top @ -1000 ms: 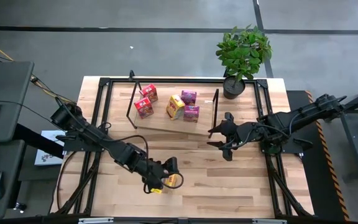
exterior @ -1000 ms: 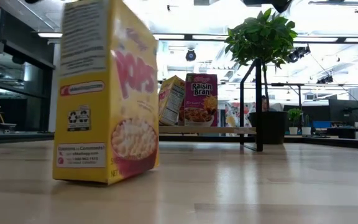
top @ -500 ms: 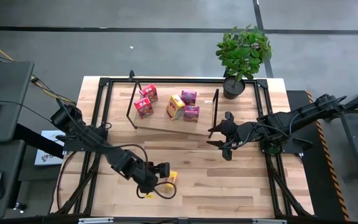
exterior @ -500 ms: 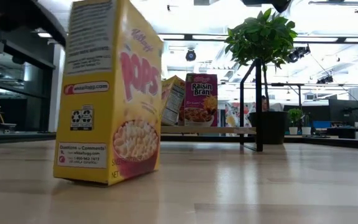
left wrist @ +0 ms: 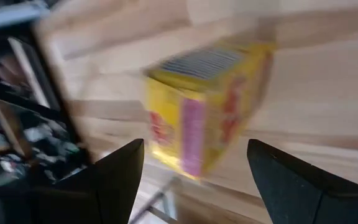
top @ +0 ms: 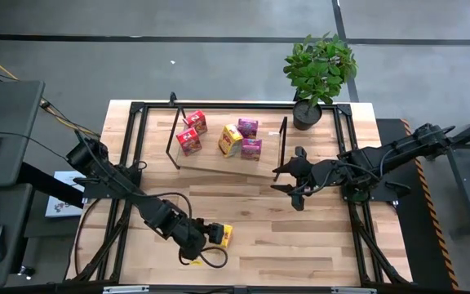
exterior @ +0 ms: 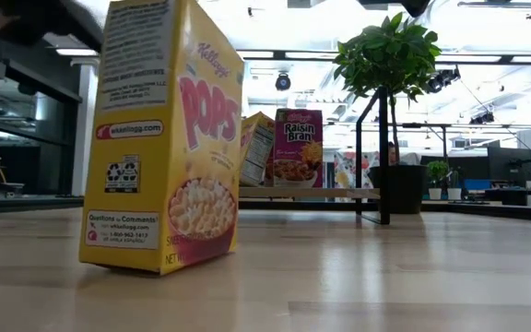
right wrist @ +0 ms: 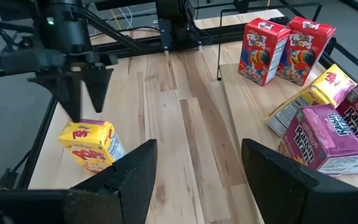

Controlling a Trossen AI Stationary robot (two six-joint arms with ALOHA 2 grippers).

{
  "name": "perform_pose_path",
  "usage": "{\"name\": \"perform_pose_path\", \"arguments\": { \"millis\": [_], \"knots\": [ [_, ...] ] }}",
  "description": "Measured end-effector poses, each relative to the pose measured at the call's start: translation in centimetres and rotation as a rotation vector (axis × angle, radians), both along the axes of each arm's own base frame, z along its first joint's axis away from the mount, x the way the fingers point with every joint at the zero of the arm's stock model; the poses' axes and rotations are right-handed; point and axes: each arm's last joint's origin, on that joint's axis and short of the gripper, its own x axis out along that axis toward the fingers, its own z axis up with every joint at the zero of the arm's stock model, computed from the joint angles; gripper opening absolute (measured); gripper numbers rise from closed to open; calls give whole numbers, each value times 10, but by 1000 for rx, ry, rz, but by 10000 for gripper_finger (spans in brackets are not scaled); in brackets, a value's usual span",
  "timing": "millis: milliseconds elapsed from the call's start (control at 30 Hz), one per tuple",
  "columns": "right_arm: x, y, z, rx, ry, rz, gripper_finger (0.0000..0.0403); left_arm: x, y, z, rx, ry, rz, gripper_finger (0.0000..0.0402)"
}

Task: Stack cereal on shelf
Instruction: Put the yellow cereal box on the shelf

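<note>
One broad wooden table point(top: 300, 237) carries everything, with bare planks across most of its near half. At its far middle sits the shelf point(top: 228, 163), a light board between black wire end frames, holding five cereal boxes: two red boxes point(top: 192, 131) toward the left end, a tilted yellow box point(top: 230, 140) in the middle, and two magenta-purple boxes point(top: 250, 138) toward the right end; in the right wrist view the red pair point(right wrist: 284, 48) stands upright while the yellow one point(right wrist: 309, 99) leans against the purple pair point(right wrist: 334, 134). A potted plant point(top: 318, 73) stands at the far right corner, just beyond the shelf's right frame. The right gripper point(top: 289, 189) hangs beside the shelf's right end, fingers spread, nothing between them. The left gripper point(top: 206, 234) is low near the table's front edge, fingers parted and just beside the sixth box without pinching it. That loose yellow box point(top: 224, 236) stands upright on its narrow base, long axis vertical, well apart from the shelf; in the low view its printed face point(exterior: 162, 138) turns toward the right, with open tabletop on that side.
</note>
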Motion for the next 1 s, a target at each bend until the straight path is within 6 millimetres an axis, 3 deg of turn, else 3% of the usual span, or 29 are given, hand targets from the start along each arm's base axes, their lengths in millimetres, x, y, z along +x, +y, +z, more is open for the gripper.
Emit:
{"name": "perform_pose_path", "arguments": {
  "millis": [500,1000],
  "knots": [
    [0,-1,1,-10,-10,-22,226,19,-3,-16,150,-28,-230,278],
    [0,-1,1,-10,-11,-24,226,31,2,-29,148,-10,-271,278]
  ]
}}
